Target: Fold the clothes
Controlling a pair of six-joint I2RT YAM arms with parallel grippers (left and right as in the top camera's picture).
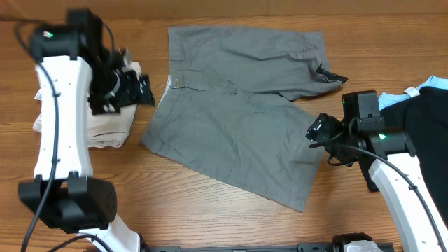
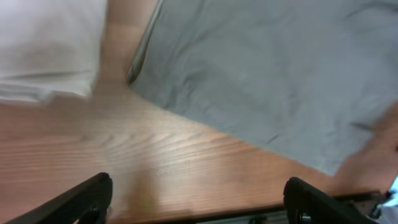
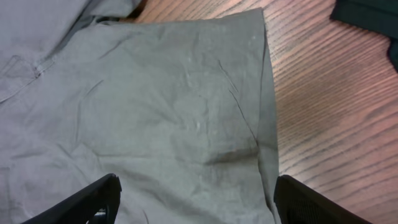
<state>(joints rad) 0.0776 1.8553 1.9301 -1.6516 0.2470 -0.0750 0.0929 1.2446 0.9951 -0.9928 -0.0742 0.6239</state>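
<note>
The clothes, grey shorts [image 1: 231, 119], lie spread flat in the middle of the table, waistband to the left and both legs pointing right. My left gripper [image 1: 143, 91] hovers off the waistband's left side, above the cream shorts. In the left wrist view it [image 2: 199, 202] is open with only bare wood between its fingers, and the grey shorts [image 2: 267, 74] lie further ahead. My right gripper [image 1: 315, 131] is at the hem of the nearer leg. In the right wrist view it [image 3: 196, 202] is open, its jaws straddling the hem of the grey shorts [image 3: 174, 112] with nothing gripped.
Folded cream shorts [image 1: 105, 126] lie at the left, also seen in the left wrist view [image 2: 50, 43]. A black garment [image 1: 427, 119] with light-blue trim [image 1: 428, 85] lies at the right edge. Its corner [image 3: 367, 12] shows in the right wrist view. The table's front edge [image 2: 249, 214] is well away from my left gripper.
</note>
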